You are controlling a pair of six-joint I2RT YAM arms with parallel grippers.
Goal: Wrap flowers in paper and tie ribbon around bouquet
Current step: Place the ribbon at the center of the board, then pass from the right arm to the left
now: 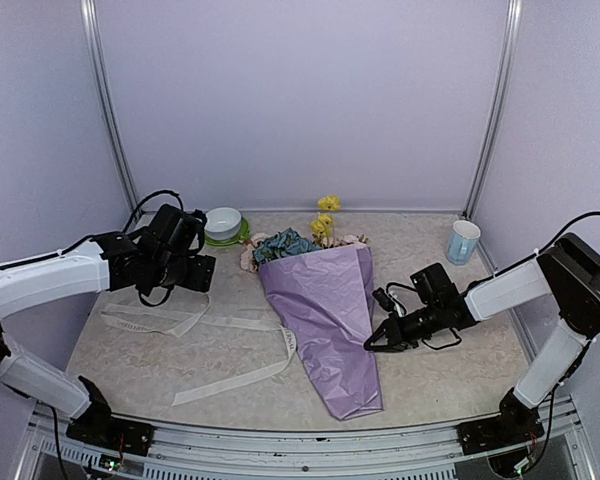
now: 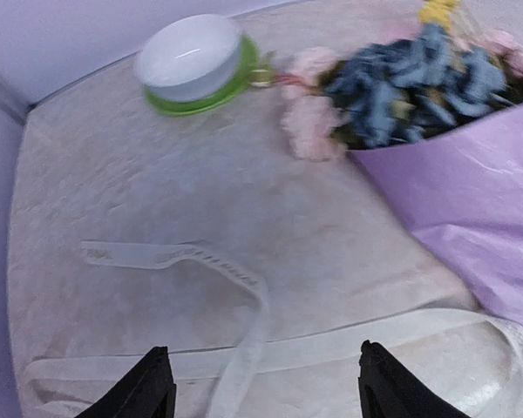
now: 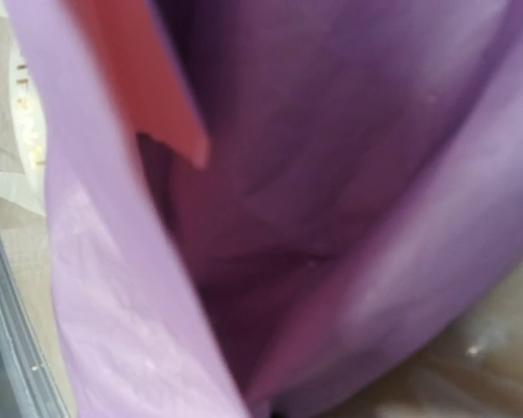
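A bouquet (image 1: 325, 310) lies on its side in the middle of a mottled beige table (image 1: 150, 365). Its lilac paper (image 1: 330, 330) is rolled into a cone whose narrow end points toward the near edge. The flowers (image 1: 285, 244) show at the wide far end, with a blue head, pale pink blossoms and yellow blooms. A cream ribbon (image 1: 230, 380) with dark lettering lies loose on the table to the left of the cone, looping in long flat strands that reach the cone's left edge. The left claw (image 1: 202, 272) hangs above the table's left side, near a white bowl (image 1: 223, 221) on a green saucer. In its wrist view its fingers (image 2: 148, 387) are spread wide with nothing between them, and the ribbon (image 2: 235, 270) lies below on the table. The right claw (image 1: 372, 345) reaches in low from the right, its fingers pressed together and its tip at the cone's right edge. Whether it pinches any paper cannot be told. Its wrist view is filled by blurred folds of the paper (image 3: 375, 174). A pale blue cup (image 1: 463, 241) stands at the far right of the table.
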